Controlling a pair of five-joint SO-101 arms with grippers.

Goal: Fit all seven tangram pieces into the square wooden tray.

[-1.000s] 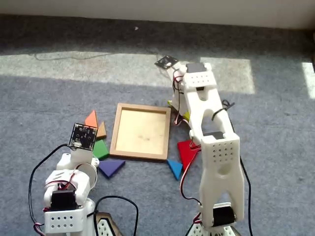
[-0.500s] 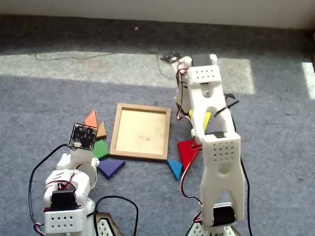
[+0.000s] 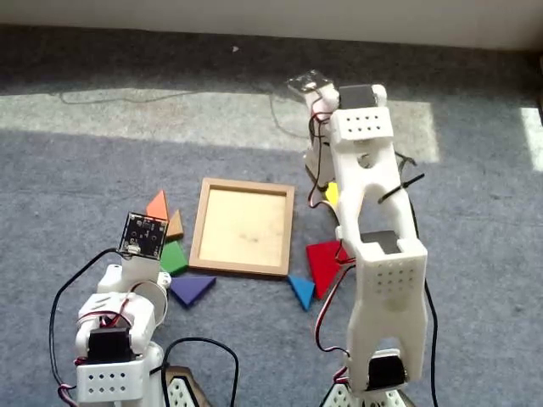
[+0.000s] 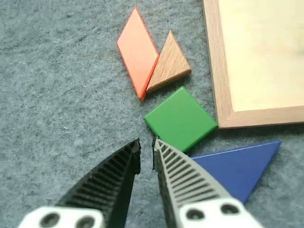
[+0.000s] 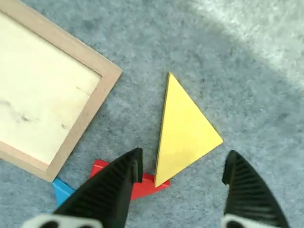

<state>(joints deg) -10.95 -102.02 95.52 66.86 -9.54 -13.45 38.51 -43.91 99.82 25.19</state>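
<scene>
Over the last second the right arm has drawn its wrist back from the tray's edge and towards the far side of the grey felt-covered worktop. The right gripper now hangs above the yellow triangle. Its jaws are spread wide, one on each side of that piece, and it holds nothing. The yellow triangle lies flat just beside the right edge of the square wooden tray, not touching it. One corner reaches the large red triangle; whether it rests on the red piece or only meets it cannot be told. A small light-blue triangle sits by the tray's near right corner.

The left arm has not moved in that time. The left gripper hovers low over bare felt with its jaws almost together and nothing between them. It is just beside the green square and the large dark-blue triangle. The orange parallelogram and the small tan wooden triangle touch each other farther along the tray's left side.

The tray is still bare inside, so all seven pieces remain to be placed. The right arm's shift looks like lining up for a grasp on the yellow triangle. The thin, flat piece may be hard to pinch off the felt.
</scene>
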